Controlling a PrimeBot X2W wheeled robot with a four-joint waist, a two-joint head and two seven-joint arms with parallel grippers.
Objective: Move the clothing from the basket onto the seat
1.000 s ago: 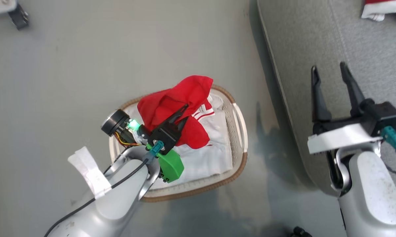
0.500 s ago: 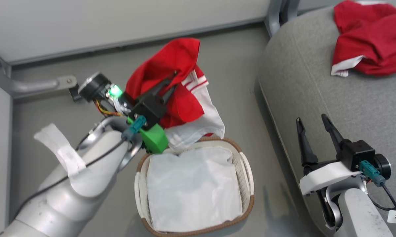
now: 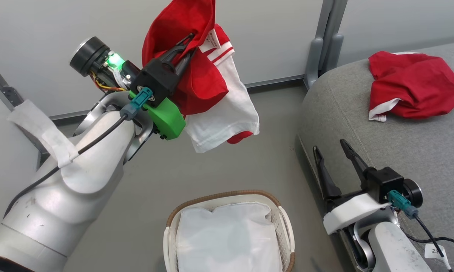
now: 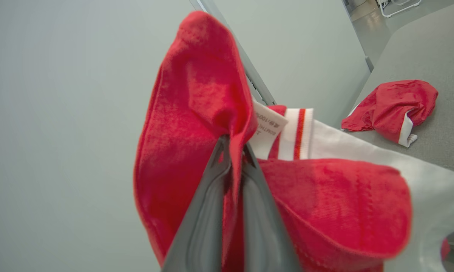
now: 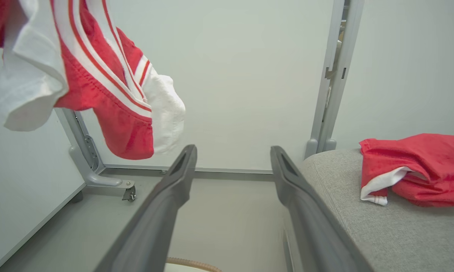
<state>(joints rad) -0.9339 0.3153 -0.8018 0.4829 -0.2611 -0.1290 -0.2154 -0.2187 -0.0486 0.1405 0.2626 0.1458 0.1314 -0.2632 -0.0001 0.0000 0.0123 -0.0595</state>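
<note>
My left gripper (image 3: 187, 39) is shut on a red garment with white panels (image 3: 208, 83), held high in the air above and behind the basket (image 3: 283, 226); the fabric (image 4: 196, 124) is pinched between its fingers near a small white label. The same garment (image 5: 98, 87) hangs at the upper left of the right wrist view. The basket holds just its white cloth liner (image 3: 227, 238). A second red garment (image 3: 412, 85) lies on the grey sofa seat (image 3: 419, 151). My right gripper (image 3: 331, 147) stands open beside the sofa's rounded edge, holding nothing.
A pale wall with grey metal posts (image 3: 325, 41) runs behind the scene. Grey floor (image 3: 212, 170) lies between the basket, the wall and the sofa. A metal foot with a caster (image 5: 127, 192) stands at the wall's left.
The left gripper has lifted the red garment out of the basket and up high. The head camera tilted up, so the basket slid down the view and the sofa's garment came in.
</note>
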